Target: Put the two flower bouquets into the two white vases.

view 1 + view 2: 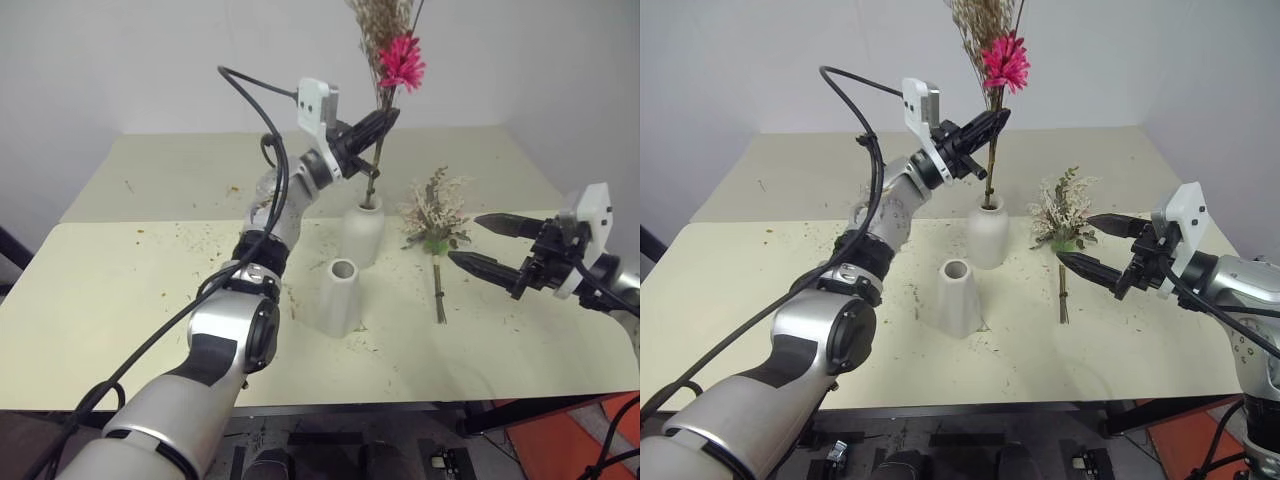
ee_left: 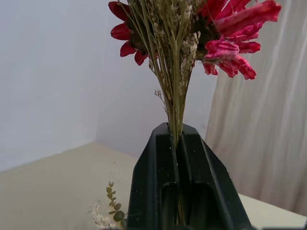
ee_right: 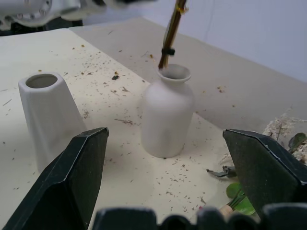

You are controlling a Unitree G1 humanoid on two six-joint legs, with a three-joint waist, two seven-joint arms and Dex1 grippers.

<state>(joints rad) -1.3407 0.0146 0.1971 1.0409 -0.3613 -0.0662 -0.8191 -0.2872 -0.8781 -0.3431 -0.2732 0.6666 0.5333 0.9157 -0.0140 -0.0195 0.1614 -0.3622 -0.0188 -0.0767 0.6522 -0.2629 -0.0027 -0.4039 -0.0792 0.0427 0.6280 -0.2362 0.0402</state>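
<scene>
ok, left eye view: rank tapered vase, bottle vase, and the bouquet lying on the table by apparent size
1. Bouquet lying on the table: longest, from sprig tips to stem end.
2-3. Tapered vase and bottle vase: look alike; the tapered one stands nearer the camera, so no ranking.

Table (image 1: 150, 300): pale cream top, made of two slabs meeting at a seam.
Crumbs (image 1: 190, 238): small dark plant bits scattered over the near slab.
Wall (image 1: 150, 60): plain white, behind the table.
</scene>
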